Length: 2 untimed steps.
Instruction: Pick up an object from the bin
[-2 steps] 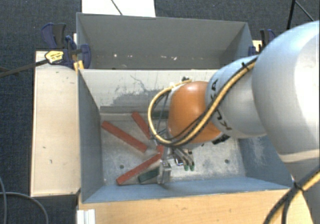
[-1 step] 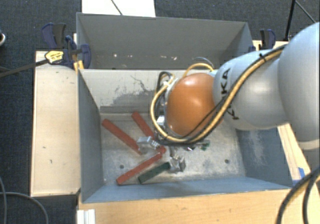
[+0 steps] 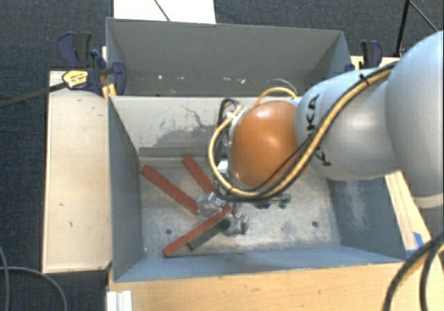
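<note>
Three reddish-brown sticks (image 3: 170,190) and a dark green stick (image 3: 207,233) lie crossed left of centre on the floor of the bin (image 3: 125,185). The claw (image 3: 223,212) is set low over their crossing; whether it is wide or narrow cannot be told. Grasping is judged in hand; closing, then lifting, is called for.

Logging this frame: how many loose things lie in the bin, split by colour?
Red-brown sticks: 3
Dark green stick: 1
Total: 4 in sight; the arm may cover more.
</note>
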### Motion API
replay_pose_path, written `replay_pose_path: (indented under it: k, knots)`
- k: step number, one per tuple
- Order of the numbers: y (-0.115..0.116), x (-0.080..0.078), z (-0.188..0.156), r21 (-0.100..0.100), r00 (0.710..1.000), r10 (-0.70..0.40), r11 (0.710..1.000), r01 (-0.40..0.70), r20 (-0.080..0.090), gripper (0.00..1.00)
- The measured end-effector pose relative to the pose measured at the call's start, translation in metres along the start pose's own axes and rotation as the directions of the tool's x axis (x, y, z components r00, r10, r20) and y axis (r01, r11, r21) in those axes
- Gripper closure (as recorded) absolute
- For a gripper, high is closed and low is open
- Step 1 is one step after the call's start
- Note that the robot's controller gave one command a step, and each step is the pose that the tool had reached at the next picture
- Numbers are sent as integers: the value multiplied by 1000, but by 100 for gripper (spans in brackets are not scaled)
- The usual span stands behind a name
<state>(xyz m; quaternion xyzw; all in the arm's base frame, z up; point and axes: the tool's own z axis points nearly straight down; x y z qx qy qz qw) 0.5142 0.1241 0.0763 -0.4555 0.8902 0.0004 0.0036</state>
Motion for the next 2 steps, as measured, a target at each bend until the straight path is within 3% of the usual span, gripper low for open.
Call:
replay_pose_path:
  k: [1, 2]
  knots:
    - [-38, 6, -109, 6, 1000, -22, 1000, 22, 1, 100]
    - [-63, -50, -163, 4, 992, -129, 992, 128, 3, 100]
